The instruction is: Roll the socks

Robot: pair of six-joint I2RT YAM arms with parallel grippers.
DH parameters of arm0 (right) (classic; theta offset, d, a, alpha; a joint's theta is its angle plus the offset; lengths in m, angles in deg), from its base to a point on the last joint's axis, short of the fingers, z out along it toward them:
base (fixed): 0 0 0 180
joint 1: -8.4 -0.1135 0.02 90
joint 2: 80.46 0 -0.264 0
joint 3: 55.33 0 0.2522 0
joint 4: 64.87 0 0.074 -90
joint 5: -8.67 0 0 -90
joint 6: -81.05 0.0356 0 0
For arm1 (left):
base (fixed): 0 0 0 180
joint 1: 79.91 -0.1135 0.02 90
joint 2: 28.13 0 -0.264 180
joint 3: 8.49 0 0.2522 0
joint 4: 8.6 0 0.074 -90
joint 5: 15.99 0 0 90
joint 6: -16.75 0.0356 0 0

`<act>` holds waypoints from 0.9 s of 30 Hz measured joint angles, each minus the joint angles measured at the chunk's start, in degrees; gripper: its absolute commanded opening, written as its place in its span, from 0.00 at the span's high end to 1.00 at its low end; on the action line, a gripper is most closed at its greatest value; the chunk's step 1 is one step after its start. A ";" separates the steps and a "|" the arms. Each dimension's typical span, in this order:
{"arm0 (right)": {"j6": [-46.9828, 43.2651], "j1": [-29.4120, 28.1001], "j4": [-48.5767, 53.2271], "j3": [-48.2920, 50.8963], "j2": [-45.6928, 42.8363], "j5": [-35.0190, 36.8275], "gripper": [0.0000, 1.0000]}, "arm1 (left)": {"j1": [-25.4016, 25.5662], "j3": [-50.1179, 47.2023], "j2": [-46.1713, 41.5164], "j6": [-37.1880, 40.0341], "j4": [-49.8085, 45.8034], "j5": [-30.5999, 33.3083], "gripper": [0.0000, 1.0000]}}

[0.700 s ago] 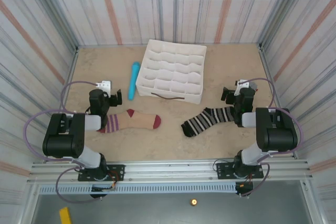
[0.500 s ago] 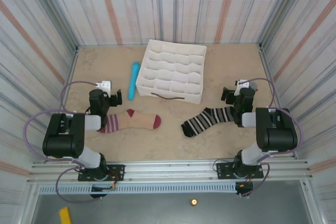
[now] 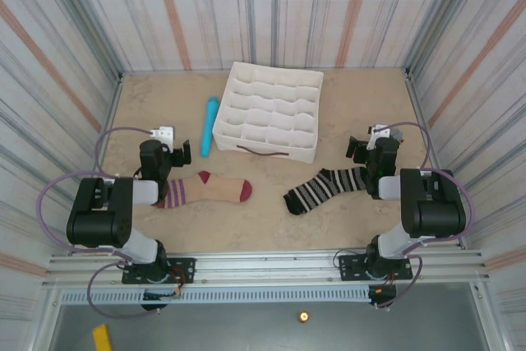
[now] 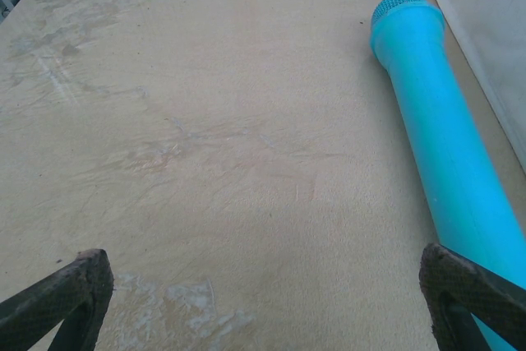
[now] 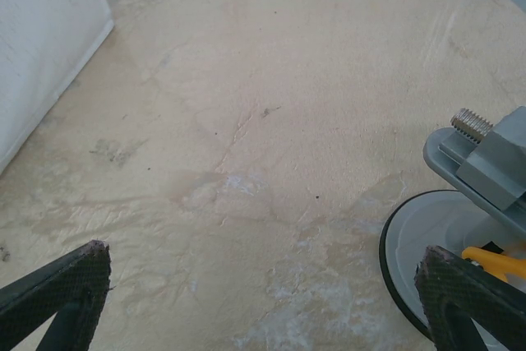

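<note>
Beige maroon-toed fabric sock [image 3: 209,190] and black white-striped sock [image 3: 323,188], two in all, are laid on the desk [image 3: 164,104]; left tool [image 4: 265,277] and right tool [image 5: 265,269] are spread open, empty.

Open bench [image 4: 205,145] ahead of left hand [image 4: 267,293], jaws spread wide. Blue cylinder [image 4: 444,137] bars its right side, white divided tray [image 3: 267,121] near beyond. Right hand [image 5: 263,293] spread wide too: tray wall on left, grey round-based fixture [image 5: 448,236] close on right, free bench between. Outer sides shut in by striped walls [image 3: 66,55].
</note>
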 measured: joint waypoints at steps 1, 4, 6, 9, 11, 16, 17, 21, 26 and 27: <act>0.00 0.00 0.00 0.00 0.00 0.00 0.01 | 0.00 0.00 0.00 0.02 0.00 0.00 0.01; 0.00 0.00 0.00 0.00 0.00 0.00 0.01 | 0.00 0.00 0.00 0.02 0.00 0.00 0.01; -0.02 0.00 0.00 0.00 0.00 0.00 0.01 | 0.00 0.04 0.00 0.00 -0.20 0.04 0.01; -0.02 0.00 0.72 -0.11 -0.22 -0.04 0.01 | 0.07 1.11 -1.09 -0.04 -3.54 0.17 0.01; -0.04 -0.59 5.05 -1.31 -1.84 0.72 0.01 | 0.39 3.45 -3.15 -0.09 -8.68 0.76 0.01; 1.31 -5.14 23.17 -11.34 -9.70 7.37 0.01 | 3.19 14.95 -9.29 -2.56 -26.75 2.64 0.02; 2.64 -6.01 27.96 -14.60 -11.19 8.20 0.01 | 3.74 18.53 -10.23 -3.93 -31.71 2.54 0.02; 8.87 -8.66 44.89 -25.00 -15.04 9.07 0.01 | 5.46 28.00 -13.14 -9.31 -45.99 0.90 0.03; 16.79 -13.75 62.42 -29.57 -17.25 7.19 0.01 | 8.48 31.65 -17.14 -14.60 -61.94 -4.20 0.13; 18.49 -14.73 65.53 -29.66 -17.42 5.95 0.01 | 8.98 32.06 -17.77 -15.76 -64.96 -6.19 0.13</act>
